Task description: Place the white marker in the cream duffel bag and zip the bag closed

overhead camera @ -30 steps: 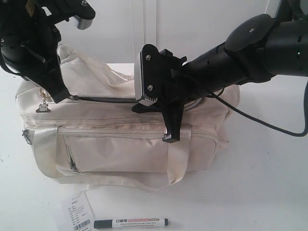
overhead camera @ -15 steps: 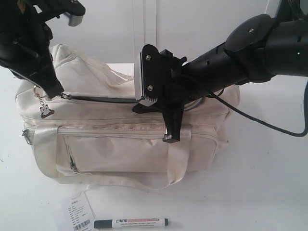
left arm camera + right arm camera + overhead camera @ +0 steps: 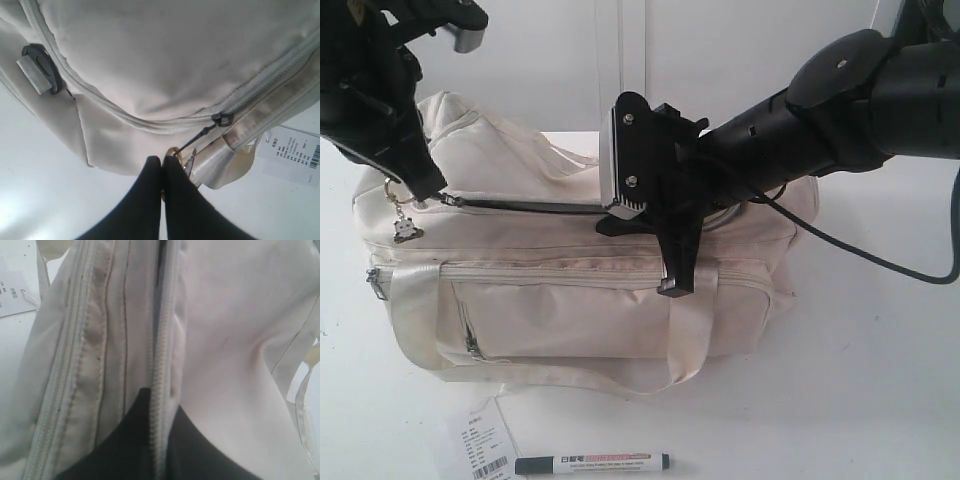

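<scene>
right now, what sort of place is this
Likely a robot lab test bench: a plain white tabletop, two black robot arms working on a cream duffel bag, and a white marker laid out beside a barcode tag.

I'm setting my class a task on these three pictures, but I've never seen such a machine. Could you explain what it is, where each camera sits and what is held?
It is a robot with two arms, each ending in a claw. One picture comes from a camera off the arms; the other two come from a camera on each wrist. A cream duffel bag lies on a white table, with a white marker and a paper tag on the table beside it. The left claw is shut on the zipper pull; the right claw pinches the bag's fabric beside the top zipper. The marker lies untouched.
</scene>
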`<state>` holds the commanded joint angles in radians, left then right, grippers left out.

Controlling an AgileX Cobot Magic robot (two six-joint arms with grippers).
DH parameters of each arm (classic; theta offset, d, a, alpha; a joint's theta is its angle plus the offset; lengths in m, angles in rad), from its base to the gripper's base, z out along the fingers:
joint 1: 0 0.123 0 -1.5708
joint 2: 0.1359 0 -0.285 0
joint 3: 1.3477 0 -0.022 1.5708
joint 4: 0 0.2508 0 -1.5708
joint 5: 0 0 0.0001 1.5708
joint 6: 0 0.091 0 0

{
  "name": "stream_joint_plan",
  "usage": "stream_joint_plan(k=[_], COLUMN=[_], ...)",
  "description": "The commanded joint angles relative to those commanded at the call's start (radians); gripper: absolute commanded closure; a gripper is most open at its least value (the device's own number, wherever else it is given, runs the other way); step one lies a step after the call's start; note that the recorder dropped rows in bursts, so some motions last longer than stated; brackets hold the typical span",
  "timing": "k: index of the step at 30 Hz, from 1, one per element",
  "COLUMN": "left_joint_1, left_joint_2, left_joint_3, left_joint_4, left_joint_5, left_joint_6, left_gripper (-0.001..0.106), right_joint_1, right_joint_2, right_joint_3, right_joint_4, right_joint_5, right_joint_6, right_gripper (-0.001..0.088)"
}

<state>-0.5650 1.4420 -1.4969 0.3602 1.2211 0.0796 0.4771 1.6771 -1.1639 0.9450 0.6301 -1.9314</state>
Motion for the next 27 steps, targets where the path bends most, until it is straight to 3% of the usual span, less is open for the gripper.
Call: stream_joint_plan(k=[18, 27], left_joint_1=[0.074, 0.074], left_joint_2=[0.000, 0.006], left_joint_3=[0.000, 0.002], left_joint_4=[-0.021, -0.079], left_joint_5=[0.000, 0.000], left_joint_6=[0.005, 0.055], left_gripper=[0.105, 0.105], right_joint_1=[0.000, 0.000], right_joint_2=[0.000, 0.000], right_joint_3=[0.000, 0.000], right_joint_4=[0.000, 0.000], right_joint_5=[0.000, 0.002], right_joint_6=[0.000, 0.000], right_gripper=[0.0868, 0.0832])
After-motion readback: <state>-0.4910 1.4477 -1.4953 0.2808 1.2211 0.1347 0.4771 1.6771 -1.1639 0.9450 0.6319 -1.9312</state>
